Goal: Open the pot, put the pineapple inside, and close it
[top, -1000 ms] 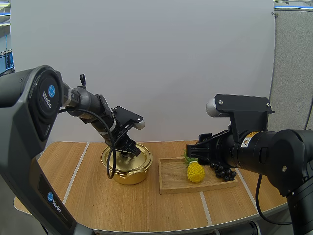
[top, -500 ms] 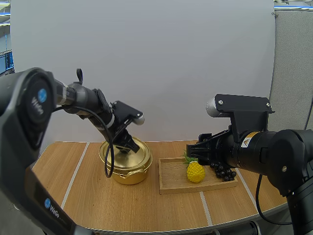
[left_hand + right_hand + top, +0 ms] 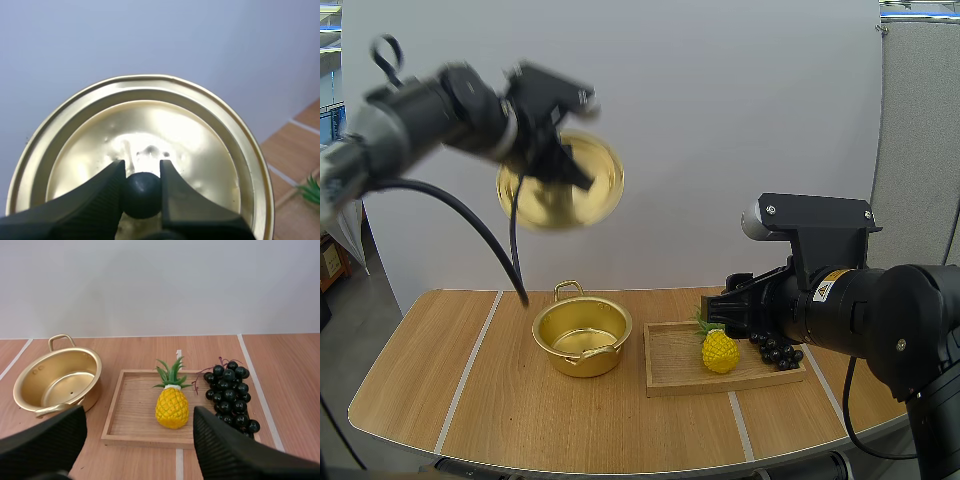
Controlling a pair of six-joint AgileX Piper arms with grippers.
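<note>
Pinching lid (image 3: 560,185) knob (image 3: 142,195) aloft — left gripper (image 3: 142,170), pot (image 3: 585,362) empty, pineapple (image 3: 171,407) on tray (image 3: 132,415), grapes (image 3: 230,395) adj., right gripper (image 3: 139,412) wide.

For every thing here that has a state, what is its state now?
pot: open, empty, upright on the table.
lid: off the pot, tilted, held high above the table.
pineapple: on the wooden tray, not held.
grapes: beside the pineapple, not held.
left hand: shut on the lid's knob.
right hand: open, empty, facing the tray.
</note>
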